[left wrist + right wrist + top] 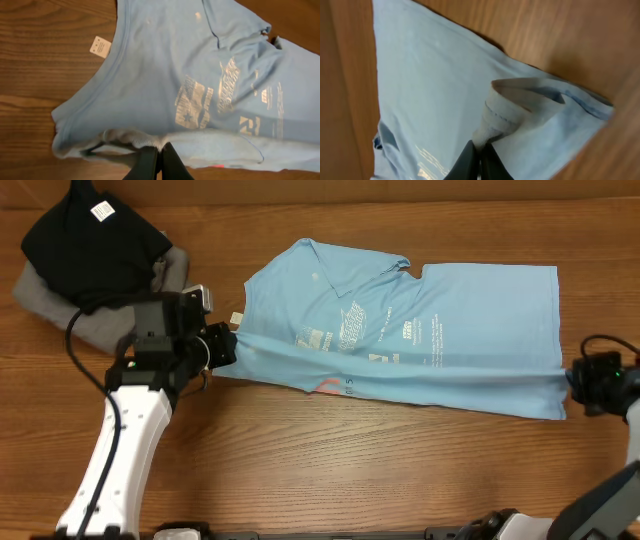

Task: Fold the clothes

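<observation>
The clothes, a light sky-blue T-shirt (450,310), lie stretched sideways across the wooden table, with the printed lettering facing up and the front strip folded over along the near edge. My left gripper (228,348) is shut on a bunched fold at the shirt's left end, near the collar and small white neck tag (100,46). In the left wrist view the gripper (158,147) pinches pale fabric of the shirt (165,75). My right gripper (570,380) is shut on the hem end at the far right. In the right wrist view the gripper (478,144) clamps a raised fold of the shirt (430,85).
A black folded garment (95,240) with a white tag (102,210) lies on a grey folded garment (50,305) at the table's back left, just behind the left arm. Bare wooden table (350,470) runs along the front.
</observation>
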